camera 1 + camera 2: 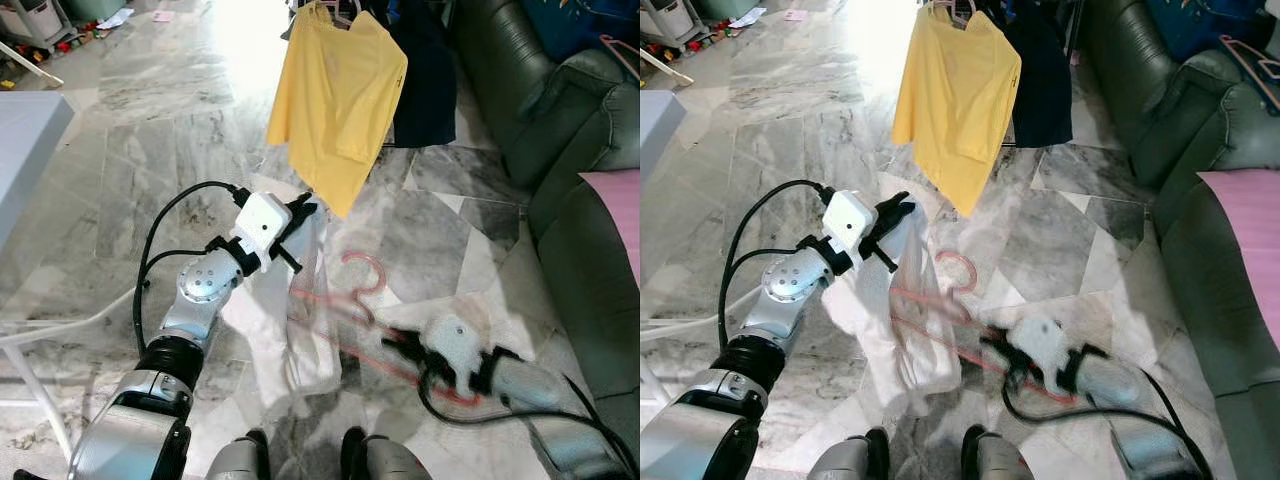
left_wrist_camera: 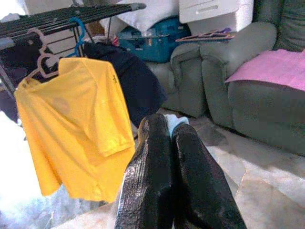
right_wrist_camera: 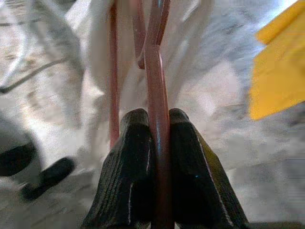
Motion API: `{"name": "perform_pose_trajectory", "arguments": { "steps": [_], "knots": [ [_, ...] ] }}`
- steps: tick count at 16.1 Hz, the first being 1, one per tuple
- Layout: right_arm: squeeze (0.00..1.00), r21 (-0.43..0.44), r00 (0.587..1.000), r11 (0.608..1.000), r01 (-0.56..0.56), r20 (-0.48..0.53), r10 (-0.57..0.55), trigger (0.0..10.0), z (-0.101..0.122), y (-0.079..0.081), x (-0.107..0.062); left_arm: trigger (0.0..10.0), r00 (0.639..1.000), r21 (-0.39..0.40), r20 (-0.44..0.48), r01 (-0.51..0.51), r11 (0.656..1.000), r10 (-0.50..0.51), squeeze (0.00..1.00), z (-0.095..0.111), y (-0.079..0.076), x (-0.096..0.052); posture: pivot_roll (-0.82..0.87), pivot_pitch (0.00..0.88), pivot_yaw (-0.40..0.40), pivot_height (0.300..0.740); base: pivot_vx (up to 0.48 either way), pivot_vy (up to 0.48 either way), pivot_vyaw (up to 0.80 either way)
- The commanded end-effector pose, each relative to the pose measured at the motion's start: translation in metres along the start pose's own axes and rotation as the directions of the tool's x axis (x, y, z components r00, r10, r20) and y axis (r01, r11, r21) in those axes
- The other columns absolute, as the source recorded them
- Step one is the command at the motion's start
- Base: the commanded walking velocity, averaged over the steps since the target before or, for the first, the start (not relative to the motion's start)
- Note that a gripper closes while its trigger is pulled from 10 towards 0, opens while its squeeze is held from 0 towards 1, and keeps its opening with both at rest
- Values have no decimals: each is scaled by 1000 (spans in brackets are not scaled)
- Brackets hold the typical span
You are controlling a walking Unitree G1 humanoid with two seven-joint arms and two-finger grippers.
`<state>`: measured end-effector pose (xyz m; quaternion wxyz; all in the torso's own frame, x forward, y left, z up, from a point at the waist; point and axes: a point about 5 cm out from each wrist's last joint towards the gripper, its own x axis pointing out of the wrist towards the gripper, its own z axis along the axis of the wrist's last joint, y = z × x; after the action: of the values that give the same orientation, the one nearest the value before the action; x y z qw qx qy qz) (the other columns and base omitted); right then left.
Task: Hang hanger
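Two grippers at work: both are closed on something, so a slip at either end spoils the hang.
Right gripper (image 3: 159, 143): fingers pressed tight on the thin bar of the pink hanger (image 3: 157, 90) — in the head views it is low, near the robot's feet, and blurred.
Hanger: held low over the marble floor (image 1: 150, 130), its hook (image 1: 365, 275) pointing up and away toward the clothes, well short of the rack.
Left gripper (image 2: 171, 138): fingers shut together on a pale scrap of the white garment (image 1: 890, 320), which droops from it toward the floor.
Risk, grip: the bar is narrow and smooth; I judge it could twist between the fingers as it is lifted.
Risk, cloth: the garment could slide off the hanger, or drag underfoot.
Risk, far: the yellow shirt (image 1: 335, 100) hangs in the path — the hook may snag it before reaching the rack (image 2: 71, 14).
Hard to tell: how the garment sits on the hanger; blur hides it.
Cut off: the rack's bars are out of the head views, so free space there is only partly seen.
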<state>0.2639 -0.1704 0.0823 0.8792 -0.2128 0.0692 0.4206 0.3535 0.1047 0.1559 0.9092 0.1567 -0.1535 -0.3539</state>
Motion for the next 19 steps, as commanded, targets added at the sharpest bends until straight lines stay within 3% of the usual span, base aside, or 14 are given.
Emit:
{"name": "perform_pose_trajectory", "arguments": {
  "steps": [1, 2, 5, 10, 13, 16, 19],
  "knots": [
    [0, -38, 995, 994, 99, 27, -98, 10000, 4, -13, -2, 10000, 999, 28, 27, 32, 999, -33, 0, 5, -4, 3, -208, 201, 13, 740, 0, 0, 0],
    [0, -39, 986, 987, 159, 59, -156, 10000, 11, -23, -2, 10000, 999, 30, 23, 46, 999, -46, 0, 3, -7, 1, -204, 201, 14, 740, 0, 0, 0],
    [0, -25, 975, 980, 199, 107, -196, 10000, 21, -34, -4, 10000, 996, 21, 19, 86, 996, -86, 0, 0, -14, -2, -201, 202, 16, 740, 0, 0, 0],
    [0, -20, 973, 981, 192, 136, -188, 10000, 25, -32, 0, 10000, 989, 0, 63, 131, 991, -130, 0, 5, -25, 3, -203, 203, 20, 740, 0, 0, 0],
    [0, -25, 969, 979, 204, 150, -199, 10000, 28, -30, 5, 10000, 973, -46, 111, 207, 977, -201, 0, 10, -46, 5, -208, 204, 24, 740, 0, 0, 0],
    [0, -25, 953, 966, 256, 174, -248, 10000, 32, -34, 6, 10000, 972, -82, 103, 220, 972, -212, 0, 4, -57, 1, -211, 205, 24, 740, 0, 0, 0],
    [0, -18, 941, 957, 289, 189, -280, 10000, 34, -35, 6, 10000, 980, -112, 83, 191, 975, -182, 0, 0, -59, -1, -211, 206, 25, 740, 0, 0, 0]
  ]
}}
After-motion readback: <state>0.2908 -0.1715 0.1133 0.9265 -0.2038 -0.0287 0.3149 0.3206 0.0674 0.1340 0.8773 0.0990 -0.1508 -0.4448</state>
